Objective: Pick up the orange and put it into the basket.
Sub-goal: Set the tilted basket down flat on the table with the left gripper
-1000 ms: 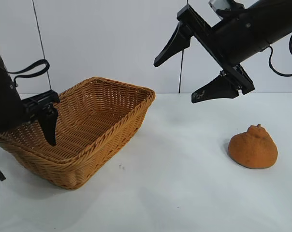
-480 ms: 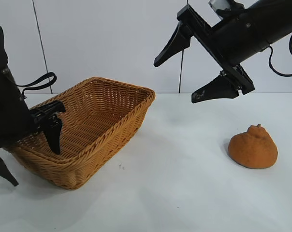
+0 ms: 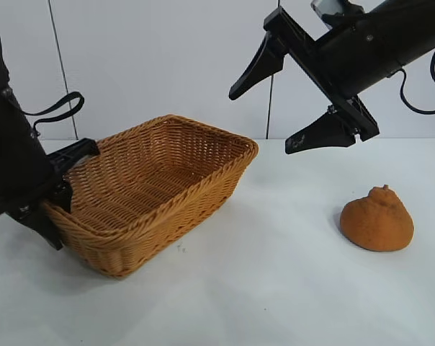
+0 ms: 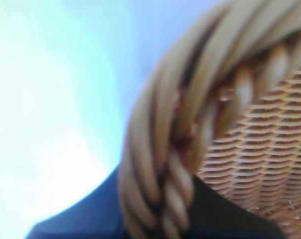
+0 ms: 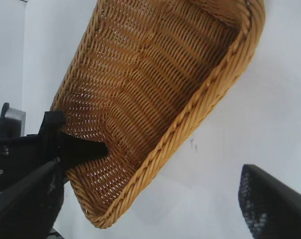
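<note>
Now that my left gripper [image 3: 57, 198] has pinched the basket [image 3: 167, 194] rim at left of frame and dragged it rightward, the orange [image 3: 377, 219] at lower right sits nearer; my right gripper [image 3: 275, 108] hangs spread wide above, upper right.

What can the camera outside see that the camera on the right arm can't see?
Only the outside camera shows the orange, sitting on the white table away from everything, and the whole right gripper hanging open up high. Only the right wrist camera looks straight down into the basket's woven bottom. Both show the basket and the left gripper clamped on its rim at one end.
</note>
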Tool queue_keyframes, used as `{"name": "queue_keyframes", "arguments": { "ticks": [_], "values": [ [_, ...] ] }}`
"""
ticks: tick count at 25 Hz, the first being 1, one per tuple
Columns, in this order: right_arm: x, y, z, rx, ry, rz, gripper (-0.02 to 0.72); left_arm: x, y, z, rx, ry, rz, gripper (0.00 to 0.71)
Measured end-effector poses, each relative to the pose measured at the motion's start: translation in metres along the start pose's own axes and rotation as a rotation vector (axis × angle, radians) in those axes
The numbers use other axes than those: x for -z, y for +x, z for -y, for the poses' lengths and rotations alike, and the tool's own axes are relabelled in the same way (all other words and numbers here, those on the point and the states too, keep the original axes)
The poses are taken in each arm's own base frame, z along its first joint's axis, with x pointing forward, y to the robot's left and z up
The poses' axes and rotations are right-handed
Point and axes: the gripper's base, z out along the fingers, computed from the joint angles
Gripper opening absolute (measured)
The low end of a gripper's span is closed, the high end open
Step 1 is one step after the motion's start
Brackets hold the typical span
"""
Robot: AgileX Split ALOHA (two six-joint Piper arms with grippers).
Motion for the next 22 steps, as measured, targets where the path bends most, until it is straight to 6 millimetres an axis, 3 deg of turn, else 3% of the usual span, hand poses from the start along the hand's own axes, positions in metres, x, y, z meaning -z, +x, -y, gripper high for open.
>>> {"name": "queue_keyframes", "arguments": {
  "ticks": [9, 16, 22],
  "values": [
    [0.000, 0.000, 0.000, 0.000, 0.000, 0.000, 0.652, 0.021, -0.014, 0.022, -0.202, 0.078, 0.012, 0.088],
    [0.000, 0.000, 0.000, 0.000, 0.000, 0.000, 0.652, 0.037, -0.021, 0.031, -0.376, 0.016, 0.038, 0.088],
    [0.000, 0.001, 0.000, 0.010, 0.004, -0.013, 0.652, 0.031, -0.036, 0.048, -0.487, -0.026, -0.016, 0.088]
  ]
}}
